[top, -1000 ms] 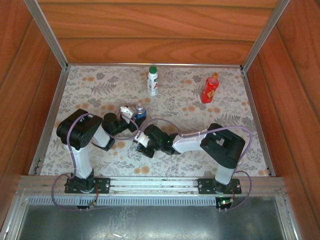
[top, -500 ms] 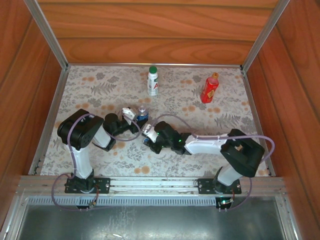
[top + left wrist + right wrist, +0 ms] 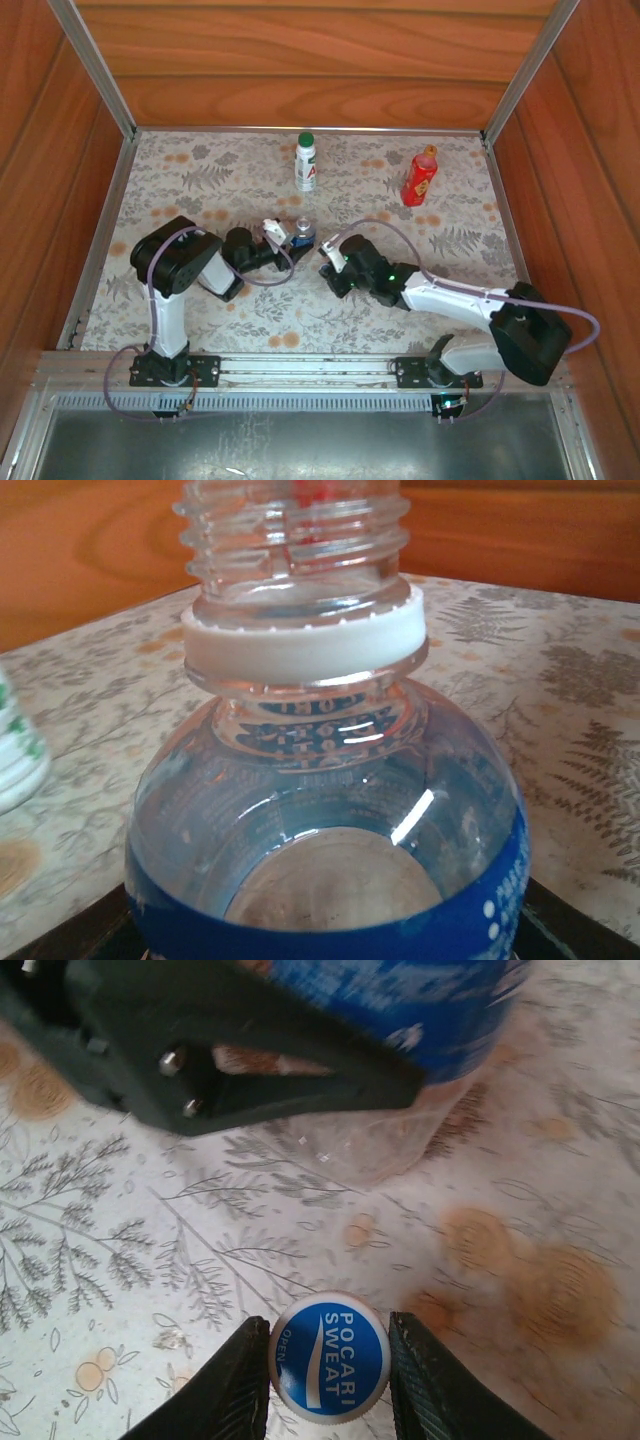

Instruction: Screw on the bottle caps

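Blue cap [image 3: 330, 1363] nearer clear bottle [image 3: 320, 810]

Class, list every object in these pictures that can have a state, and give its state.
White plastic bottle with green label: upright, green cap on.
Red plastic bottle: upright, orange cap on.
Short clear bottle with blue label: uncapped, gripped by left gripper.
Round blue plastic cap: off its bottle, clamped by right gripper.
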You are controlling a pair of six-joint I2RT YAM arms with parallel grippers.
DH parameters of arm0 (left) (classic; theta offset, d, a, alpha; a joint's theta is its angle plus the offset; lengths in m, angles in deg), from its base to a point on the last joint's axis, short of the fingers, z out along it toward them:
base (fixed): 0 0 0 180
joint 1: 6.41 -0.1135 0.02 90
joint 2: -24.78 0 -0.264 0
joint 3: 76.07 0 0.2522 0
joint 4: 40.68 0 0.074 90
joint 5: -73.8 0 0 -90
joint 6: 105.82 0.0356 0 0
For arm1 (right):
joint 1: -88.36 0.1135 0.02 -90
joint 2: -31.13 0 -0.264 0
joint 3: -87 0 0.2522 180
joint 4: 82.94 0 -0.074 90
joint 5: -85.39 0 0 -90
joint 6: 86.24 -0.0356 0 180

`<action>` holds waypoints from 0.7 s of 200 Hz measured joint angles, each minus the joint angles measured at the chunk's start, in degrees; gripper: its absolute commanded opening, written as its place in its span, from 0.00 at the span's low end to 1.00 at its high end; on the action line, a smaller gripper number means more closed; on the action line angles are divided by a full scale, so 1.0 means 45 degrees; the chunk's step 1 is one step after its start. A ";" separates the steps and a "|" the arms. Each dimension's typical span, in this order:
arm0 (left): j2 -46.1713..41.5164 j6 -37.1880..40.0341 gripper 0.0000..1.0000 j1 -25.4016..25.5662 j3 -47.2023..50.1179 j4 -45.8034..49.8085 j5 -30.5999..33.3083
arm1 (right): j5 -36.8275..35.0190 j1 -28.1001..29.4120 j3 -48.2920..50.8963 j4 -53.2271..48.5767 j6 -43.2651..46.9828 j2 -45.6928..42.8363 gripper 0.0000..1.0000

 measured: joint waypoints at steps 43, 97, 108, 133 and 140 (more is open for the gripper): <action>0.0525 -0.0015 0.62 0.0699 -0.0665 -0.0024 -0.0199 | -0.0374 -0.0758 0.0005 -0.1428 -0.0563 -0.1802 0.35; 0.0937 -0.0034 0.61 0.0957 -0.1078 -0.0223 -0.0345 | -0.0461 -0.1146 -0.1870 -0.3847 -0.0835 -0.2098 0.35; 0.0962 -0.0029 0.62 0.0957 -0.1078 -0.0262 -0.0364 | -0.0457 -0.1171 -0.2307 -0.4099 -0.0840 -0.2035 0.34; 0.1035 -0.0019 0.61 0.0957 -0.1117 -0.0345 -0.0486 | -0.0408 -0.1224 -0.3215 -0.4614 -0.0782 -0.1729 0.34; 0.1059 -0.0019 0.62 0.0957 -0.1141 -0.0355 -0.0539 | -0.0364 -0.1224 -0.3517 -0.4741 -0.0733 -0.1559 0.34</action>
